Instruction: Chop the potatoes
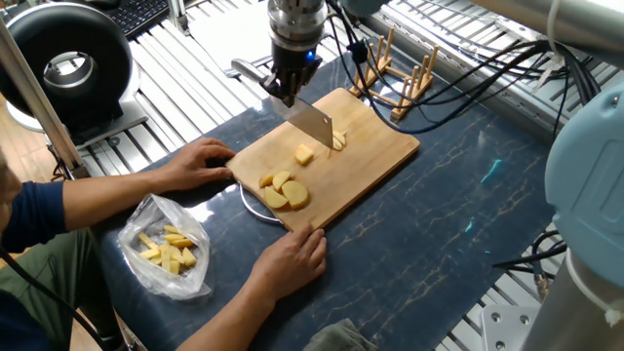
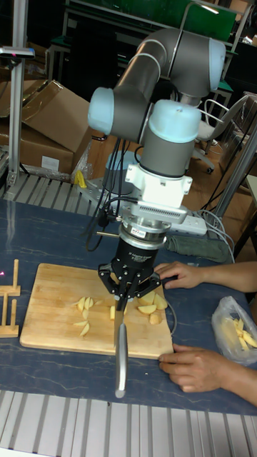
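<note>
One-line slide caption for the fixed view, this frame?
UR5 gripper holds a knife over potato pieces on a wooden cutting board steadied by a person's hands.

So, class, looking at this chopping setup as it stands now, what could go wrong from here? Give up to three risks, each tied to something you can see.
1. A person's hands hold the cutting board while the gripper works the knife; a swing or slip could cut them.
2. The potatoes lie loose, so a chop may scatter pieces off the board.
3. The plastic bag sits near the person's arm and could be knocked.
</note>
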`<state>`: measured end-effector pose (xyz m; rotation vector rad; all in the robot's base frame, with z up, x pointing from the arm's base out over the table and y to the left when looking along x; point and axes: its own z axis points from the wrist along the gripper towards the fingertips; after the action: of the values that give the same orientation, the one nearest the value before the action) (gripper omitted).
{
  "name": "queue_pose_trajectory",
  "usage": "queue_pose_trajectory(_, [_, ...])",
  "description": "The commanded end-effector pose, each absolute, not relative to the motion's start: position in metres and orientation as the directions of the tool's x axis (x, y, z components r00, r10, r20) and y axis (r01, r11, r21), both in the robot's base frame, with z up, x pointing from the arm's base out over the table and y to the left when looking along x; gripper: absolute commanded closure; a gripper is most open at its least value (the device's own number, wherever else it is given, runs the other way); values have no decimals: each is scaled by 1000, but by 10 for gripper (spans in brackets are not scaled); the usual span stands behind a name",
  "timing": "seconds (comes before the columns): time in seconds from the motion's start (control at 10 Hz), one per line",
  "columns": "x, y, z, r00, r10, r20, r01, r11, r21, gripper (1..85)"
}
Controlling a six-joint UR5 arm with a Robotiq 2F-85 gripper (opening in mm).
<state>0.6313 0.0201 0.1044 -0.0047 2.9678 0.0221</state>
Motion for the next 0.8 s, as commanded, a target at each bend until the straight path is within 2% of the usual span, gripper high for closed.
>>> queue_pose_trajectory(0.0, [633, 21, 97, -978, 29, -207, 20, 999, 44, 847])
queue_pose_trajectory(0.7, [618, 15, 92, -973, 1, -232, -9, 999, 41, 847])
